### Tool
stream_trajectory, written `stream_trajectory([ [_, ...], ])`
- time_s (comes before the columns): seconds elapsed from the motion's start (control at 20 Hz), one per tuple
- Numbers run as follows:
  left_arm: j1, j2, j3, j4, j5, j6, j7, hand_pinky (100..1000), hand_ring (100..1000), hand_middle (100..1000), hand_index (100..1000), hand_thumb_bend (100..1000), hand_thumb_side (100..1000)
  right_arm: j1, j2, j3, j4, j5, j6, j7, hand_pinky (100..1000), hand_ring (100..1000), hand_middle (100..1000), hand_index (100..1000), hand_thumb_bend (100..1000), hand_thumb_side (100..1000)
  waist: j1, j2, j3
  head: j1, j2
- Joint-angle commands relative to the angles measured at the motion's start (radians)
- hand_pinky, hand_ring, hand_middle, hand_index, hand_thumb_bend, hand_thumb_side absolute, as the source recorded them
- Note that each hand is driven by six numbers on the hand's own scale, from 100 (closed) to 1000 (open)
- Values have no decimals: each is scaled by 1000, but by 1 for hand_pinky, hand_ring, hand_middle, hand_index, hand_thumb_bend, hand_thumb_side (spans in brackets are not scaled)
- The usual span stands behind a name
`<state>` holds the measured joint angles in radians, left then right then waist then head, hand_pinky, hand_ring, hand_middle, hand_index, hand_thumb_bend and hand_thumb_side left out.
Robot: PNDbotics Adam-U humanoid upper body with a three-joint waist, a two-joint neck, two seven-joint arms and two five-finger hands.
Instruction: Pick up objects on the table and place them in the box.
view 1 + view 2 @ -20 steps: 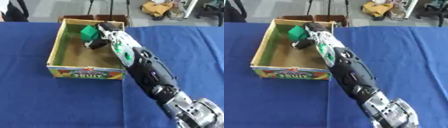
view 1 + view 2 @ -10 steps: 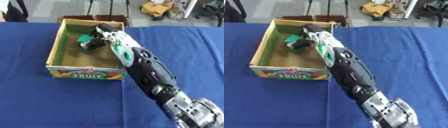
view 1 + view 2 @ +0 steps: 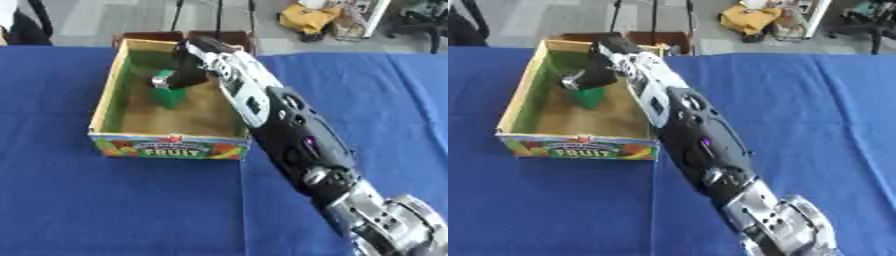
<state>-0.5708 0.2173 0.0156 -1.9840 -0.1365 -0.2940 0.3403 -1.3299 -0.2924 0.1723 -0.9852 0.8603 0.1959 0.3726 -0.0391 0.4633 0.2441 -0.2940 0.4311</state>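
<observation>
Left eye view: the right arm (image 3: 289, 135) comes in from the near right corner and stretches far and left across the blue table (image 3: 105, 200) to a cardboard box (image 3: 109, 92) whose near wall reads FRUIT. The right hand (image 3: 188, 70) hangs inside the box, over its far right part, fingers pointing down and left. Just under the fingertips, a green object (image 3: 166, 95) stands on the brown floor of the box, left of the hand. The fingers are at the object's top; they are opening to let the object go, and the hand is already fairly wide. Beyond the table's far edge lies grey floor with a yellow bundle (image 3: 306, 17) to the far right. Right eye view: the same arm crosses the table from the near right, the hand (image 3: 598, 67) reaching over the box's right wall (image 3: 645, 112) into the far half. The green object (image 3: 586, 95) sits below the dark fingers, on the box floor near the middle of its far half, apart from the green-lined left wall. The left hand shows in neither view.
</observation>
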Motion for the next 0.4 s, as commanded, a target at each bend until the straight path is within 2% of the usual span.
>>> stream_trajectory([
  [0.05, -2, 10, 0, -16, -2, 3, 0, 800, 920, 872, 995, 100, 1000, -34, -41, -8, -89, -20, 7, -27, 682, 627, 710, 818, 561, 737, 7, -39, -6, 3, 8],
  [0.25, 8, 13, 4, -16, -5, 4, 4, 800, 920, 872, 995, 100, 1000, -26, -95, 8, -186, -48, 7, -58, 679, 628, 713, 817, 550, 734, 11, -56, -26, 9, 24],
  [0.4, 16, 14, 7, -16, -8, 5, 7, 800, 920, 872, 995, 100, 1000, -1, -148, 16, -261, -90, -16, -84, 678, 624, 711, 814, 545, 729, 17, -70, -44, 23, 42],
])
